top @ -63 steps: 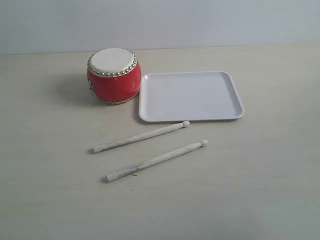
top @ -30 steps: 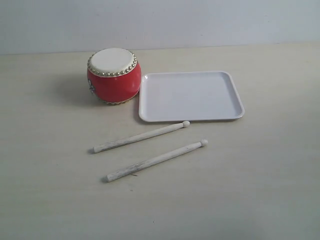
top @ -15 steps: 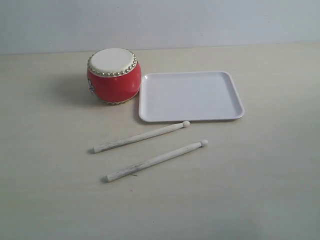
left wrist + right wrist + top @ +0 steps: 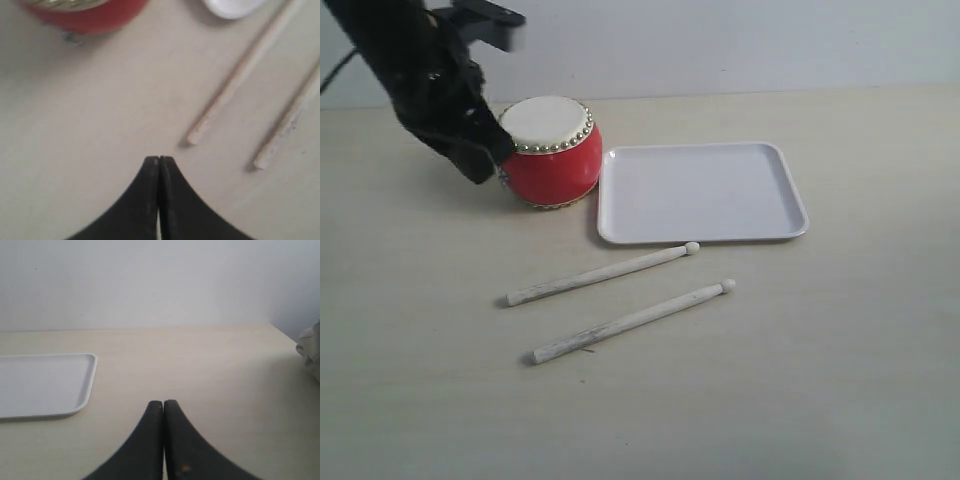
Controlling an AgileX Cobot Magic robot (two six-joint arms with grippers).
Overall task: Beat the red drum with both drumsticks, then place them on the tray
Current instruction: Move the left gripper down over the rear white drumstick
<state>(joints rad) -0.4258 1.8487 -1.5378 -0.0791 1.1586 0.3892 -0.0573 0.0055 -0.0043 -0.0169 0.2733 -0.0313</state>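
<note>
The red drum [image 4: 552, 150] with its cream skin stands at the back left, next to the white tray [image 4: 700, 190]. Two pale drumsticks lie loose on the table in front of them: one [image 4: 600, 273] with its bead by the tray's front rim, the other [image 4: 630, 320] nearer the front. My left gripper [image 4: 480, 172] hangs shut and empty by the drum's left side. In the left wrist view this gripper [image 4: 159, 159] points at bare table, with the butt ends of both drumsticks [image 4: 235, 75] [image 4: 290, 117] off to one side. My right gripper [image 4: 163, 402] is shut and empty well away from the tray [image 4: 40, 385]; the exterior view does not show it.
The pale wooden table [image 4: 820, 350] runs back to a plain white wall [image 4: 740, 40]. In the right wrist view a pale crumpled thing [image 4: 312, 347] sits at the table's far corner.
The left arm has come into the exterior view at the upper left and now covers the drum's left edge. Drum, tray and drumsticks have not moved.
</note>
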